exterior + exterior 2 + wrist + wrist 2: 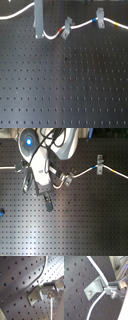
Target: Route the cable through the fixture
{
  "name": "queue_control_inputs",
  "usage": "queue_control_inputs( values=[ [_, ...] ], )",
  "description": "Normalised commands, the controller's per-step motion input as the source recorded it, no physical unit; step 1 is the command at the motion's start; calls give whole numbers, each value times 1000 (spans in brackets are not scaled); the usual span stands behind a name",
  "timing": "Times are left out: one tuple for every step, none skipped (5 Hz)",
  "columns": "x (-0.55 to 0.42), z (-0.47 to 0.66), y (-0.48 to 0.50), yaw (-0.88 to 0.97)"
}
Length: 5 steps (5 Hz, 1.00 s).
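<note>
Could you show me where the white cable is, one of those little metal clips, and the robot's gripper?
cable (82, 23), first exterior view: white stretch between two clips.
upright clip (99, 19), first exterior view: middle of its grey body.
gripper (48, 201), second exterior view: dark fingers near the board.

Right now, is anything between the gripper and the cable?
Nothing visible. In the first exterior view the cable comes straight off the gripper tip and loops to the tilted clip, with only bare board around it. I cannot tell whether the jaws are clamped on it.
</note>
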Motion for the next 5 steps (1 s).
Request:
queue_control_inputs(
  values=[
    [-422, 7, 63, 0],
    [-327, 269, 329, 83],
    [-178, 323, 98, 26],
    [-138, 443, -14, 0],
    [-365, 198, -15, 0]
  ],
)
